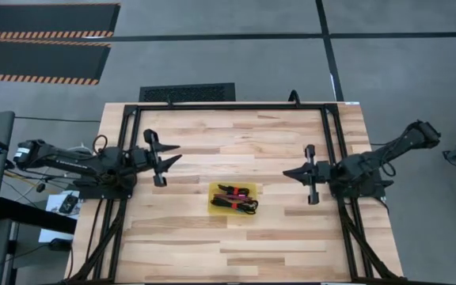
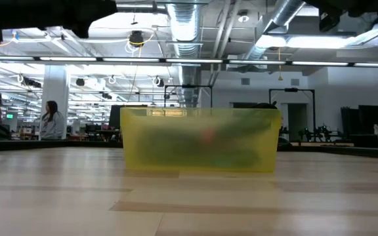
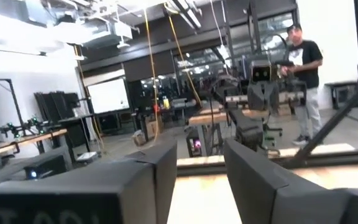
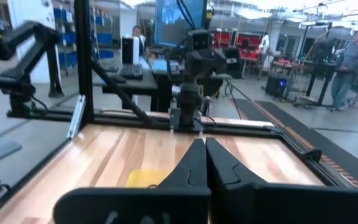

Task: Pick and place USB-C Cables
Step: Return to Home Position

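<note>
- I have two claws, both held above the table (image 1: pixel 291 237) and well apart, one at each side, pointing toward each other
- My left claw (image 1: pixel 178 152) hangs over the left part of the wood; its two fingers (image 3: pixel 148 180) stand apart with a clear gap between them and grip nothing
- My right claw (image 1: pixel 286 172) hangs over the right part of the wood; its two fingers (image 4: pixel 192 163) are pressed together tip to tip, with nothing between them
- One yellow tray (image 1: pixel 213 190) sits flat on the wood between my two claws, a little nearer the front edge than they are; neither claw touches it
- The cables (image 1: pixel 242 204) lie in a loose heap inside that tray; I can pick out one magenta strand near the top of the heap and black ones with red bands under and beside it
- They overlap too much for me to count them; I cannot make out a teal one for certain
- From table height the tray's wall is cloudy; through it I see only dark smudges and one reddish spot
- One person (image 3: pixel 302 62) in a dark shirt stands beyond the table's right side, behind my right arm; two more people (image 2: pixel 51 119) are far back in the room
</note>
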You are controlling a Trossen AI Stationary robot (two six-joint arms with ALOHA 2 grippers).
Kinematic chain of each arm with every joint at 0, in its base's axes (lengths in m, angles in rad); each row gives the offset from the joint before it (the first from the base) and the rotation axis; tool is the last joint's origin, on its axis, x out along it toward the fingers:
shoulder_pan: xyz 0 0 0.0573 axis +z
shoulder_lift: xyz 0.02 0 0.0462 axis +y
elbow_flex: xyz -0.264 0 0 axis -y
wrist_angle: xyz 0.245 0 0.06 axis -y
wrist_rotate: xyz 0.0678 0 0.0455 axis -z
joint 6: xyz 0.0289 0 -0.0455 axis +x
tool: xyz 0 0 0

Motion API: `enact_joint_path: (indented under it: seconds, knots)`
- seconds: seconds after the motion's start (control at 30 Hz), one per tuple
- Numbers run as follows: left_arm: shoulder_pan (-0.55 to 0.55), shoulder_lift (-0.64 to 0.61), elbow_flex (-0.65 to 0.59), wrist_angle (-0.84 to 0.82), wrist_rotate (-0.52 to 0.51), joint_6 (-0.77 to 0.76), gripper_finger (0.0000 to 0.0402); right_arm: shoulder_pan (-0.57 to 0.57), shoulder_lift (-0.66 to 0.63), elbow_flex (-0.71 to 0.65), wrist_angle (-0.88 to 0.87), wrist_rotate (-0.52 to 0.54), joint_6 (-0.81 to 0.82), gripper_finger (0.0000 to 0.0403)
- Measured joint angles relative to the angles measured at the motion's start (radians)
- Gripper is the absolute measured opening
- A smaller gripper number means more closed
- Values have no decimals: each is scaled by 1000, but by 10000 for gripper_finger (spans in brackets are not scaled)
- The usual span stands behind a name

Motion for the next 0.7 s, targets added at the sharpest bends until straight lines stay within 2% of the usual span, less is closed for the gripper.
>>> enact_joint_path:
  seconds: [0.2,0.33,0.47,0.7]
  knots:
    - [82,14,0,-45,124,-68,57,-1,0,-95,109,-2,7,2]
    - [131,37,0,-44,140,-110,11,-25,-16,-119,128,-2,10,2]
    - [148,18,0,-61,140,-125,6,-44,-60,-118,109,-30,-2,2]
    - [145,-125,2,-174,143,-114,1,-44,-179,-118,-47,-40,42,2]
